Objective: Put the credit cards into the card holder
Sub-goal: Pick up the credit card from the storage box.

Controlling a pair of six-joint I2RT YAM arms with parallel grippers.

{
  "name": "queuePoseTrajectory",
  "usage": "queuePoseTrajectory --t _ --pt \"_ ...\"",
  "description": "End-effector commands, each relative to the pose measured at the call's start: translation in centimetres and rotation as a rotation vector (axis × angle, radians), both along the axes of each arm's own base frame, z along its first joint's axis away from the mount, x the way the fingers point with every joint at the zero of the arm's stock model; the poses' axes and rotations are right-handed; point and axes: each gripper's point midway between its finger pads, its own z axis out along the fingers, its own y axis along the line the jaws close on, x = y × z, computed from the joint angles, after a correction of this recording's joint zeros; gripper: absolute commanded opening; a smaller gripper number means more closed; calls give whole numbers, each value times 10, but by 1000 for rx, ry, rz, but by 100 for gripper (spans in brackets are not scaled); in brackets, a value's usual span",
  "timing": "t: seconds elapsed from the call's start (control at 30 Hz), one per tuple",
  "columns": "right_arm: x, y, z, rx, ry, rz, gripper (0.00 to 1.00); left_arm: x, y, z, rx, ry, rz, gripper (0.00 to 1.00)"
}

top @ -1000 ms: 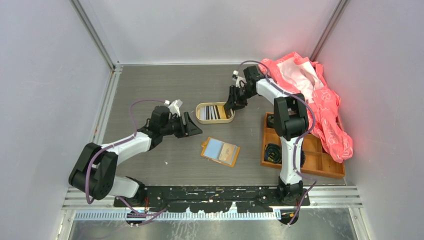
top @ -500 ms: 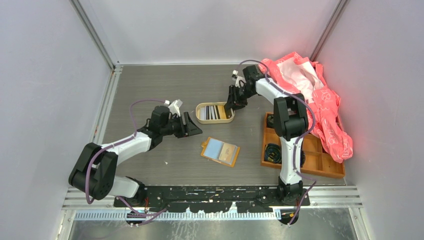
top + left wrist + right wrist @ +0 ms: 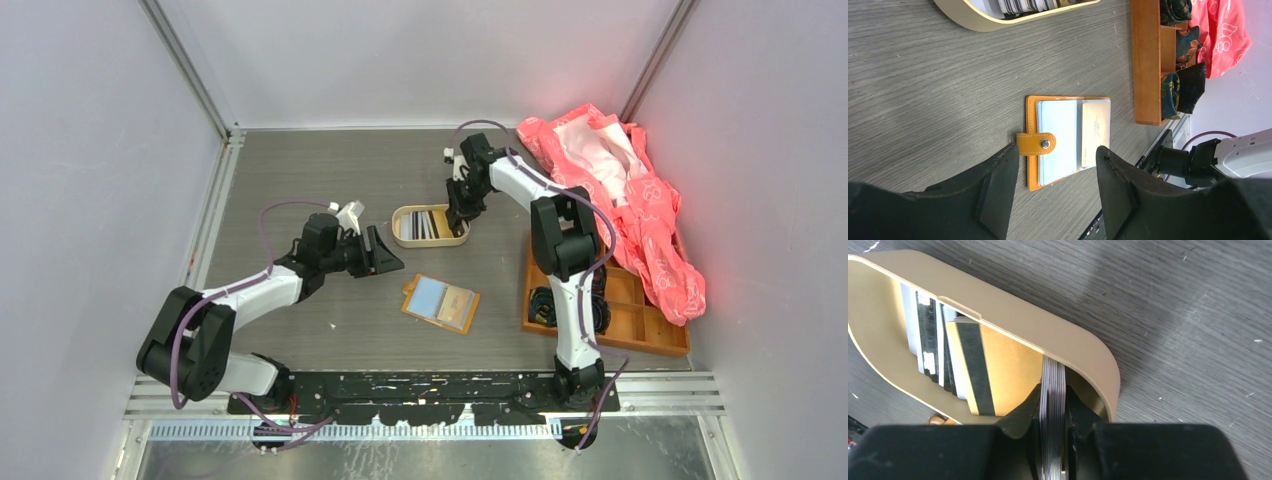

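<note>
The card holder (image 3: 440,303) lies open on the table, orange with a pale blue and tan inside (image 3: 1068,140) and its snap strap to the left. My left gripper (image 3: 385,255) hovers open just left of it, nothing between its jaws (image 3: 1058,149). Credit cards (image 3: 428,224) lie in the oval beige tin (image 3: 430,243). My right gripper (image 3: 462,215) reaches into the tin's right end (image 3: 1048,335) and is shut on a stack of cards standing on edge (image 3: 1053,405). More cards (image 3: 933,340) lean at the tin's other end.
An orange wooden compartment tray (image 3: 640,335) with dark rolled items (image 3: 546,305) sits at the right, partly under a pink cloth (image 3: 640,200). Both also show in the left wrist view: the tray (image 3: 1143,60) and the cloth (image 3: 1223,35). Grey walls enclose the table.
My right gripper has turned and lowered a little over the tin's end and closed on the stack of cards. The left arm and the card holder have not moved.
</note>
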Motion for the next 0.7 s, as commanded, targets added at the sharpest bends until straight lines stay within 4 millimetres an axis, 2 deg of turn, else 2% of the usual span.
queuePoseTrajectory --t 0.0,0.13,0.27,0.43,0.67 --pt "10 -5 38 77 -61 2 9 4 -1 17 -27 -67 -9 58" --pt "7 1 63 238 -42 -5 7 4 -1 19 -28 -71 -9 58" --pt "5 2 69 345 4 -26 7 3 -1 19 -27 -70 -10 58" --pt "3 7 67 446 67 -51 8 2 0 20 -27 -70 -8 58" --pt "3 10 51 457 116 -85 15 1 0 18 -26 -64 -8 58"
